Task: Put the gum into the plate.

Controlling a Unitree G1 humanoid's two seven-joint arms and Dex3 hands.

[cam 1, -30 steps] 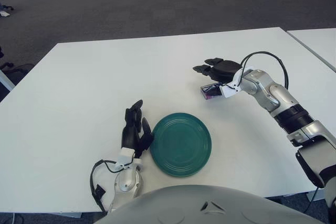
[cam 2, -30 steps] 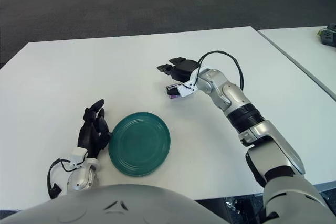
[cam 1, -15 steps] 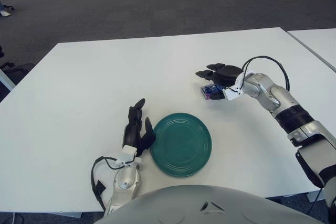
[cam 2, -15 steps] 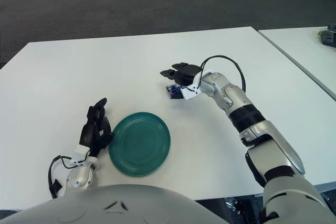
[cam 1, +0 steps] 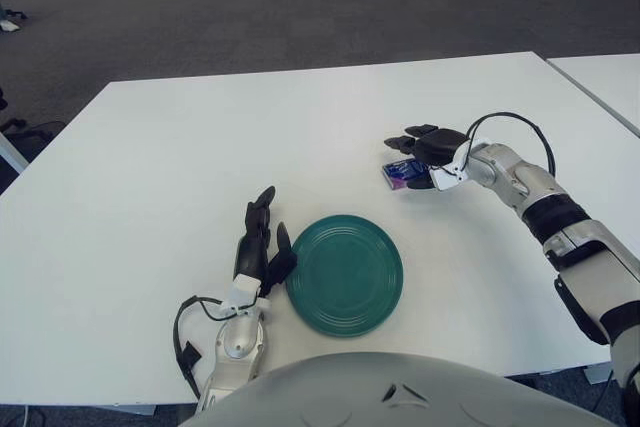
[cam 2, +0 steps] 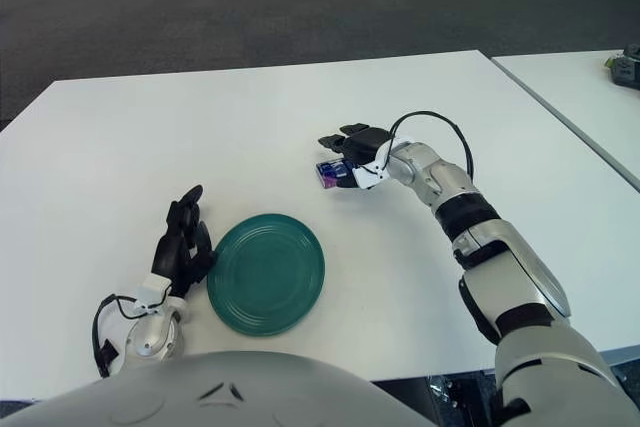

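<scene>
Now the right hand (cam 1: 428, 150) is low over the purple gum pack (cam 1: 402, 172) on the white worktop (cam 1: 150, 167), fingers seemingly around it but perhaps not clamped, so it should squeeze firmly before lifting toward the green plate (cam 1: 345, 274), beside the idle, relaxed left hand (cam 1: 257, 247).

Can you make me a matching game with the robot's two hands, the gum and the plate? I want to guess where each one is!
Things:
1. gum
2. plate
3. left hand
4. right hand

Places:
A. just left of the plate's rim, fingers pointing away from the robot
B. at the gum, over and around it
C. near the table's front edge, nothing in it
D. on the table beyond the plate, a little to its right

Pairs: 1-D, 2-C, 3-A, 4-B
</scene>
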